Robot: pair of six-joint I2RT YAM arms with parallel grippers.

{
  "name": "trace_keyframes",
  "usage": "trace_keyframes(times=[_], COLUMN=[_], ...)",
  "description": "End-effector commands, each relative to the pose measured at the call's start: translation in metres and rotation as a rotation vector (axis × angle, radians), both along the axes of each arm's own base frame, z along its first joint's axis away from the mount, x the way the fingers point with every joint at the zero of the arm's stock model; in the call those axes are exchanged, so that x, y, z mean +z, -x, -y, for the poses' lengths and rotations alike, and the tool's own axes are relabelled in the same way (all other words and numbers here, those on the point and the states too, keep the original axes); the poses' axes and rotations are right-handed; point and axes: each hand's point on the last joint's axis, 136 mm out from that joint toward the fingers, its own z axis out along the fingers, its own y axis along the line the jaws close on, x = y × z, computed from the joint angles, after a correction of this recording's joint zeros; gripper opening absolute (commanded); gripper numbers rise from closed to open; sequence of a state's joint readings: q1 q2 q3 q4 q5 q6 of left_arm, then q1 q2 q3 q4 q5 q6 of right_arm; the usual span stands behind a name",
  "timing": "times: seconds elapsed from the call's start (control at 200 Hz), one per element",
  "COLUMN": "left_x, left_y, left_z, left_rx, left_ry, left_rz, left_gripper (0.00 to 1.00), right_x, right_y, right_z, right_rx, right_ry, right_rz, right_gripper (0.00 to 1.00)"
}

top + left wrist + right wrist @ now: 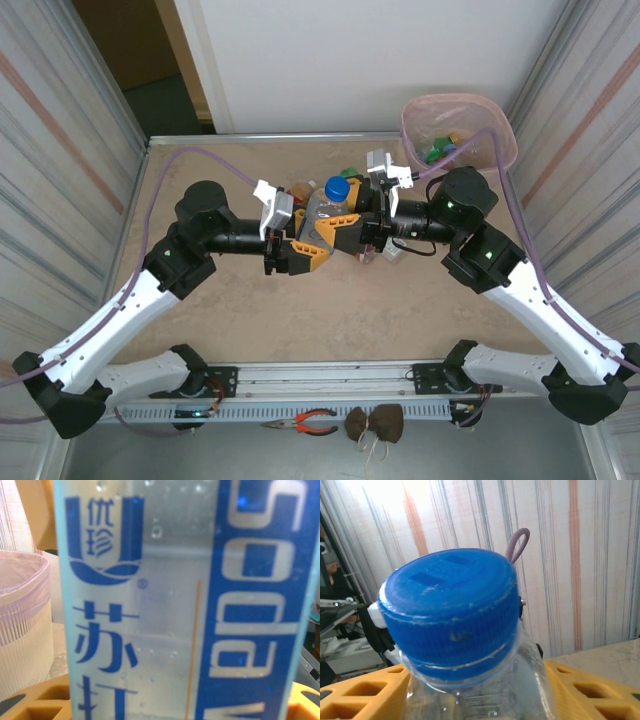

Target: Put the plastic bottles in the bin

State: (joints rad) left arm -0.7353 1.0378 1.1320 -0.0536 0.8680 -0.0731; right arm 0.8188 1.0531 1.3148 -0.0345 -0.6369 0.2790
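Handover: left pincer (170, 702) pinches clear blue-capped plastic bottle (327, 207); right pincer (475, 695) straddles neck, grip unclear. Next: pale pink bin (458, 98).

Upright clear blue-capped bottle (335, 192) over table centre; pale pink bin (497, 125) far right, bottles (441, 150) inside.

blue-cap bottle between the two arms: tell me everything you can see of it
The bottle is clear plastic, with a ridged blue cap and a blue-and-white label bearing Chinese characters and "Soda". It stands roughly upright, cap up, held over the middle of the table. The left hand grips its labelled body. The right hand clasps its shoulder just below the cap.
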Motion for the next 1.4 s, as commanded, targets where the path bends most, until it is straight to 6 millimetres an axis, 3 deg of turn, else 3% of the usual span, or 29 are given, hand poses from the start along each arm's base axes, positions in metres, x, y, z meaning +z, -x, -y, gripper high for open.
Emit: trace_keyframes(times=[0.0, 0.145, 0.421, 0.746, 1.072, 1.262, 1.398], left_x=[0.016, 0.018, 0.018, 0.014, 0.007, 0.003, 0.000], left_y=[0.001, 0.001, -0.002, -0.004, -0.007, -0.010, -0.012], left_z=[-0.001, -0.003, -0.007, -0.016, -0.018, -0.018, -0.019], left_rx=[0.005, 0.015, 0.063, 0.129, 0.154, 0.168, 0.181], left_ry=[0.034, 0.037, 0.037, 0.026, 0.004, -0.011, -0.026], left_rz=[0.049, 0.051, 0.057, 0.067, 0.053, 0.046, 0.039], left_gripper=[0.45, 0.48, 0.63, 0.70, 0.71, 0.71, 0.70], right_x=[0.007, 0.008, 0.013, 0.023, 0.043, 0.044, 0.035], right_y=[0.006, 0.004, -0.002, -0.036, -0.105, -0.165, -0.212], right_z=[0.003, 0.005, 0.011, 0.039, 0.102, 0.154, 0.194], right_rx=[0.001, -0.022, -0.087, -0.344, -0.646, -0.885, -1.047], right_ry=[-0.028, -0.030, -0.033, -0.011, -0.040, -0.080, -0.126], right_rz=[0.028, 0.034, 0.050, 0.066, 0.031, -0.045, -0.119], right_gripper=[0.57, 0.54, 0.49, 0.48, 0.46, 0.48, 0.47])
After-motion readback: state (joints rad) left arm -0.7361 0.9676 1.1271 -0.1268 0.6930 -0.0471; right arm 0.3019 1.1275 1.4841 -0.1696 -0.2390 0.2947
